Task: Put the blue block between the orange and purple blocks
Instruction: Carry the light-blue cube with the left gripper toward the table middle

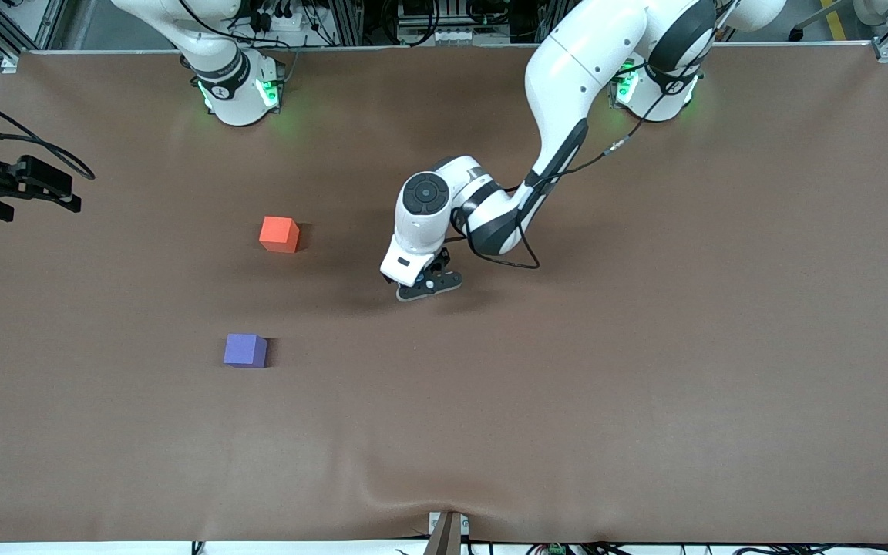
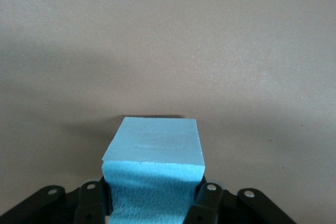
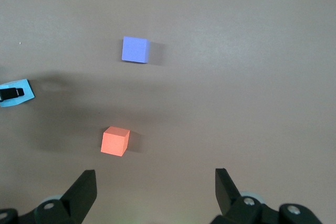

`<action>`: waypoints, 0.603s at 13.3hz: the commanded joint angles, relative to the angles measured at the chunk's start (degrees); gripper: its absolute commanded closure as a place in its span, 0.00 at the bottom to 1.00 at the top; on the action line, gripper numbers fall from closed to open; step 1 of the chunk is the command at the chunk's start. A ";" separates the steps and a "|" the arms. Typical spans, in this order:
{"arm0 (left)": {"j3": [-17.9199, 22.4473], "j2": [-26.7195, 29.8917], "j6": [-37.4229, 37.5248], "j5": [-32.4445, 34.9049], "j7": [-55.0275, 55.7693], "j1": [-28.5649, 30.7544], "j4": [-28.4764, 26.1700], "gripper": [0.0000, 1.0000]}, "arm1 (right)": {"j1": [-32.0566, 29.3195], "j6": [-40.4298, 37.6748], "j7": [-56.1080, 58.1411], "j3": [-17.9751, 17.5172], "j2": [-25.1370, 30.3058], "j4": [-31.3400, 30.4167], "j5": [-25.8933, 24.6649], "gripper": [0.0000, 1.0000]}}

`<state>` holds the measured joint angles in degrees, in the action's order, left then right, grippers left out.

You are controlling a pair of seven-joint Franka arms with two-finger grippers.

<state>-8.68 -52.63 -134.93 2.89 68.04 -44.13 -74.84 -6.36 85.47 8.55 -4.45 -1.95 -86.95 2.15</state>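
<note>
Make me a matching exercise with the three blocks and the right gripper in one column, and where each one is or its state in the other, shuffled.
Column one:
1. blue block
2. orange block
3. purple block
4. right gripper

Column two:
A. open, holding nothing
B. on the table, nearest the front camera
C. clamped in the left gripper
D. on the table, farther from the front camera than the purple one

Pairs: 1-C, 2-D, 3-B, 4-A

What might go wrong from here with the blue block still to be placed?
The left gripper pinches the blue block across the middle of its sides, but it may still twist or slip in the fingers. The gap between the orange block and purple block is modest; a skewed descent might nudge either one.
</note>
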 commanded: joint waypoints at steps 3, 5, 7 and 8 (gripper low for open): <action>0.76 0.59 0.81 0.81 -1.33 -0.52 1.45 0.00 | -0.93 -1.01 0.85 -0.73 -0.68 0.90 0.31 0.00; 0.76 4.53 6.13 0.46 -1.41 0.53 1.54 0.00 | -0.84 -1.01 0.77 -0.73 -0.78 0.90 0.31 0.00; 0.68 11.01 16.77 0.63 -2.20 4.30 1.81 0.00 | -0.14 -1.01 0.15 -0.91 -0.78 0.90 0.75 0.00; 0.85 15.93 19.24 1.24 -6.21 5.88 1.46 0.00 | 0.64 -0.84 0.06 -1.08 -1.38 0.90 1.10 0.00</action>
<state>-8.00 -46.77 -122.49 3.06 66.02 -41.54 -70.89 -6.23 85.11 8.55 -4.89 -2.33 -86.95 2.25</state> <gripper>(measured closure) 0.000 0.000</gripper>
